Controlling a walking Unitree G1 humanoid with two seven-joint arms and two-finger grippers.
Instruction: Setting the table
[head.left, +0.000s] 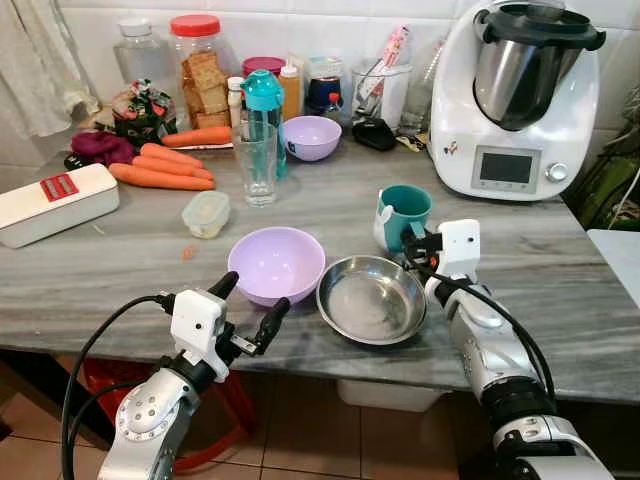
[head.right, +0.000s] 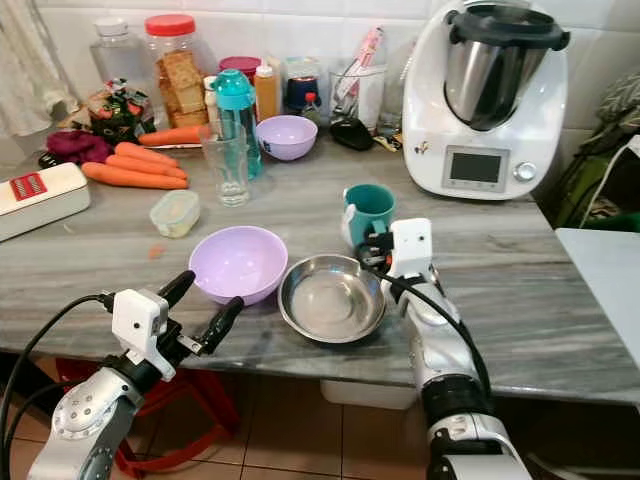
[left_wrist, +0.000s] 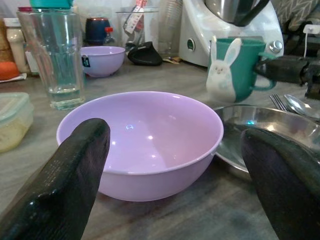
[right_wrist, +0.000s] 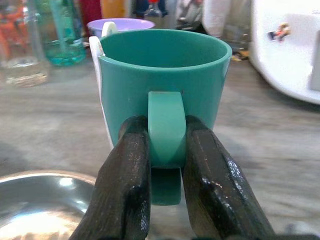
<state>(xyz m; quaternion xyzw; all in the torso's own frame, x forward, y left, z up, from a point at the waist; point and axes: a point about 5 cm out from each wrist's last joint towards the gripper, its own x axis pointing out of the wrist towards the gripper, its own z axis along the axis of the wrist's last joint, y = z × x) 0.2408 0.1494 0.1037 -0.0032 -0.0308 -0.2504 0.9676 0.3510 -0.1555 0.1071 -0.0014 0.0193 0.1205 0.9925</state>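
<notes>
1. The right gripper has its jaws squeezed tight on the handle of the green cup.
2. The green cup stands upright on the grey surface, just behind the shiny metal bowl. It has a white bunny on its side.
3. The left gripper has its jaws wide apart and holds nothing. It hangs just in front of the big purple bowl, near the front edge of the surface.
4. The big purple bowl and the metal bowl sit side by side, nearly touching.
5. A fork and a spoon lie past the metal bowl, close to the right gripper.
6. Farther back stand a clear glass, a small purple bowl, some carrots and a white kitchen machine.
7. A little plastic box with a lid sits near the glass.
</notes>
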